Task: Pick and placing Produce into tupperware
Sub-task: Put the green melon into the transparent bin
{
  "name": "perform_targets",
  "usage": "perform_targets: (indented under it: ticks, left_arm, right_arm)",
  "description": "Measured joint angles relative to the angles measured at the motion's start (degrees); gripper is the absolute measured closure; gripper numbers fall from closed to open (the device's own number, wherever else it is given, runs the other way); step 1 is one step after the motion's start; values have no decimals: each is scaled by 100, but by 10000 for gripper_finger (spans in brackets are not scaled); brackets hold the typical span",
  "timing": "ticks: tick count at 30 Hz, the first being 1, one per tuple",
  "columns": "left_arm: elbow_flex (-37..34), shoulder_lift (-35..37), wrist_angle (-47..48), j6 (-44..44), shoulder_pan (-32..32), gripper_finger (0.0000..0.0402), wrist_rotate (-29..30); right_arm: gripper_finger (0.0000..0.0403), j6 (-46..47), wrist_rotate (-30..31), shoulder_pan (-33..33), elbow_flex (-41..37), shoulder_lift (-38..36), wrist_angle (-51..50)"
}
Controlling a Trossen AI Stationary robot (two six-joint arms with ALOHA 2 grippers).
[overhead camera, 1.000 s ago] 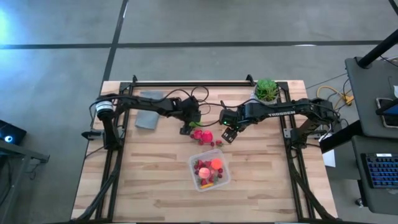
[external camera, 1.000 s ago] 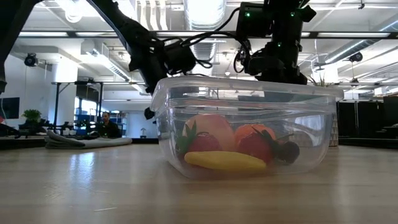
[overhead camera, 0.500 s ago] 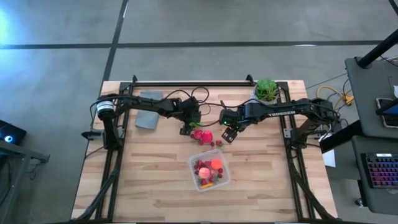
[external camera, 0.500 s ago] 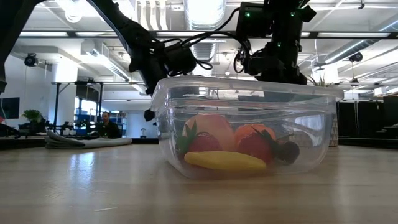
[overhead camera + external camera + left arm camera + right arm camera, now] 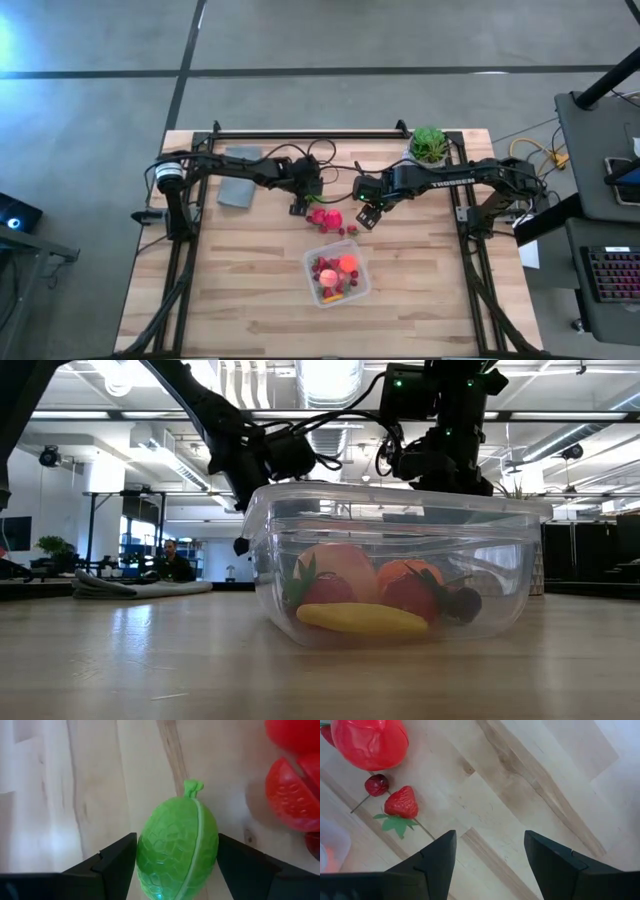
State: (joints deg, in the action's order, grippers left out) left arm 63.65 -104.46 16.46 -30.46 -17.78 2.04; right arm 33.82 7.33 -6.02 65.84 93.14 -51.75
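Observation:
A green, bumpy produce piece [image 5: 175,850] lies on the wooden table between the fingers of my left gripper [image 5: 177,865], which is shut on it just left of the table's middle [image 5: 300,207]. Red and pink produce pieces [image 5: 322,217] lie next to it. My right gripper [image 5: 490,865] hangs open above bare wood near a strawberry [image 5: 402,802], a cherry [image 5: 376,785] and a big red piece [image 5: 370,742]. The clear tupperware [image 5: 337,273] stands nearer the front and holds several produce pieces [image 5: 370,600]. My left gripper pinches the green piece between its two fingers, one on each of its rounded sides [image 5: 145,855]. The fingers slant down from the table's left. The piece rests on the table, its small stem [image 5: 192,787] pointing away from the gripper.
A grey cloth [image 5: 240,180] lies at the far left and a potted plant [image 5: 429,145] stands at the far right corner. Small red berries [image 5: 348,230] lie between the grippers and the tupperware. A person [image 5: 175,560] sits far behind the table.

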Motion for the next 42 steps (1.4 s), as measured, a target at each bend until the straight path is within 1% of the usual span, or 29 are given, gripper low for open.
perform_targets:
  ticks: [5,13,18,21,23,25,29,31,33,35,38,42]
  left_arm:
    - [5,258,22,30,16,155,7]
    - [-6,971,180,1313,226,155,2]
    - [-30,1483,207,1812,651,156,-50]
    - [-47,1704,214,1824,1028,156,-239]
    - [-50,1800,213,1901,1342,156,-305]
    - [-58,1884,246,2248,1644,156,-312]
    - [-64,1888,192,3126,2173,156,-271]
    - [-58,1772,-6,3664,2387,156,-142]
    - [-56,1636,-107,4292,2560,156,-94]
    - [-51,1461,-475,4744,2699,156,-83]
    - [-50,1212,-621,5463,2861,156,-83]
    - [-1,862,-501,6302,3036,156,-79]
  right_arm:
    - [177,16,-12,13,0,-6,0]
    - [177,338,97,207,13,-389,29]
    - [177,935,483,477,15,-755,-69]
    - [177,1375,768,692,13,-1003,-291]
    - [177,1612,1090,866,13,-1181,-454]
    - [177,1809,1439,1052,13,-1402,-566]
    - [177,2114,2014,1343,13,-1866,-734]
    - [177,2171,2195,1452,13,-2055,-832]
    - [177,2170,2258,1535,13,-2219,-851]
    - [177,2189,2271,1602,13,-2366,-860]
    - [177,2330,2271,1716,13,-2505,-951]
    - [177,2297,2269,1864,12,-2568,-1024]
